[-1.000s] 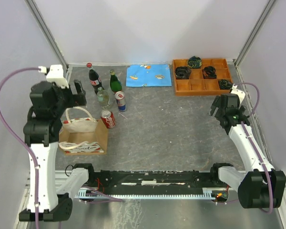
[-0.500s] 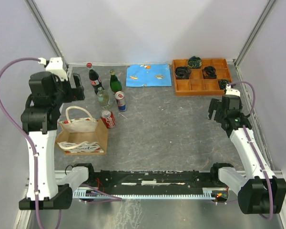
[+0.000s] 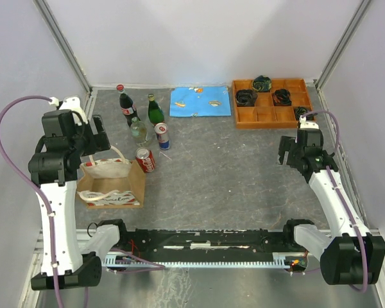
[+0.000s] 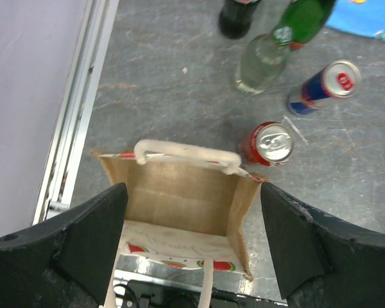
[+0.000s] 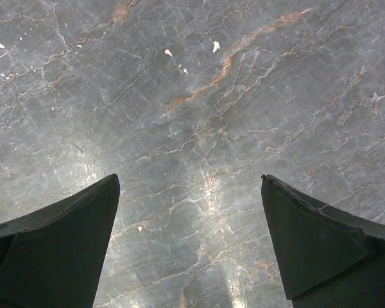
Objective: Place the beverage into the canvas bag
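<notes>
Here, the left gripper (image 4: 192, 192) hung directly above the canvas bag (image 4: 179, 205), and its two fingers were spread wide apart with nothing held between them. The bag stood upright on the left near part of the table (image 3: 231, 173), with its mouth open to the top. One cream handle (image 4: 186, 153) stood up at the far edge of the bag, and the other one hung over the near side.

All the drinks we saw stood on the table, outside of the bag. The red can (image 4: 269, 144) was just beside the far right corner of the bag; we could not tell if it touched the fabric. A little further stood the blue can (image 4: 324, 88), the clear bottle (image 4: 263, 61), the green bottle (image 4: 308, 19) and the cola bottle (image 3: 126, 106).

The right gripper (image 5: 189, 183) was well apart from them, on the right side, over bare grey table. Its fingers were also spread apart and held nothing. Behind it, at the far edge, lay the orange tray (image 3: 273, 115), and a blue cloth (image 3: 201, 101) lay beside the tray.
</notes>
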`<state>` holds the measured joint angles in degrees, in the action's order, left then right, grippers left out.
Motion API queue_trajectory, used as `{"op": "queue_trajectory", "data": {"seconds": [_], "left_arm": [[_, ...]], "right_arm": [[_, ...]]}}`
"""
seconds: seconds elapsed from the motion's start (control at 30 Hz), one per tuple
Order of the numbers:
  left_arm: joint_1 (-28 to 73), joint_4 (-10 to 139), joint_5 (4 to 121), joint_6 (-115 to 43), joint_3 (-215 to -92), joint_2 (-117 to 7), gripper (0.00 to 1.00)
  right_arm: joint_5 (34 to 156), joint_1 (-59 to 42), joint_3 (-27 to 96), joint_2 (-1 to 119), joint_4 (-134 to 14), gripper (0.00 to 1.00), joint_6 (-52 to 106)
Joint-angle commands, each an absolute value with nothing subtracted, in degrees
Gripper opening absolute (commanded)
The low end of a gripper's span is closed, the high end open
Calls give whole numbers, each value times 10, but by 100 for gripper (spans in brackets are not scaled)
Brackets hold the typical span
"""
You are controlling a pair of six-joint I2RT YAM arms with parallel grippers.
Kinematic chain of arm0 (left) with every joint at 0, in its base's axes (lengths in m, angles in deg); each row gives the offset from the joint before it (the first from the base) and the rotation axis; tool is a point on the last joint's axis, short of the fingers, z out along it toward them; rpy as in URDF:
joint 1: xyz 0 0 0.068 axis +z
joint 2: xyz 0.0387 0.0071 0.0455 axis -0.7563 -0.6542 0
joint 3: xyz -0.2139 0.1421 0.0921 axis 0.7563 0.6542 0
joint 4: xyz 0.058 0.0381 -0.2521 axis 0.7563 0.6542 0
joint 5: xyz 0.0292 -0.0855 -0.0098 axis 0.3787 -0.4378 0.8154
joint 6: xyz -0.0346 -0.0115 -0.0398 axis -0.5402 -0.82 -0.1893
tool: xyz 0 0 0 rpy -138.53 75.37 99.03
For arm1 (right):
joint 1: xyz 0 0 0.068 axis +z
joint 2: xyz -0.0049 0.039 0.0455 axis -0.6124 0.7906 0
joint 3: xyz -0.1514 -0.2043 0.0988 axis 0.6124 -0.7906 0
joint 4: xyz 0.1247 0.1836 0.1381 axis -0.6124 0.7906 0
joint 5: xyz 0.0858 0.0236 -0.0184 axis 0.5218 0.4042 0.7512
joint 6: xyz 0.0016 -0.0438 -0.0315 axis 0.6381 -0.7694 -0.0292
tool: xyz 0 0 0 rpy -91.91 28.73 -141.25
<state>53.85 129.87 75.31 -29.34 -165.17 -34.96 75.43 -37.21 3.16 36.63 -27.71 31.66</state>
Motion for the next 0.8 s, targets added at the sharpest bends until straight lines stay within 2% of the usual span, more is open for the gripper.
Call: {"op": "queue_trajectory", "data": {"seconds": [0.0,0.4,0.77], "left_arm": [[577,1327,780,-318,-1648,-364,89],[700,1361,739,-284,-1630,-404,89],[767,1284,742,-207,-1535,-455,86]], "right_arm": [[764,-375,63,366,-272,99,310],[784,-375,53,354,-259,99,326],[789,-375,87,375,-252,99,322]]}}
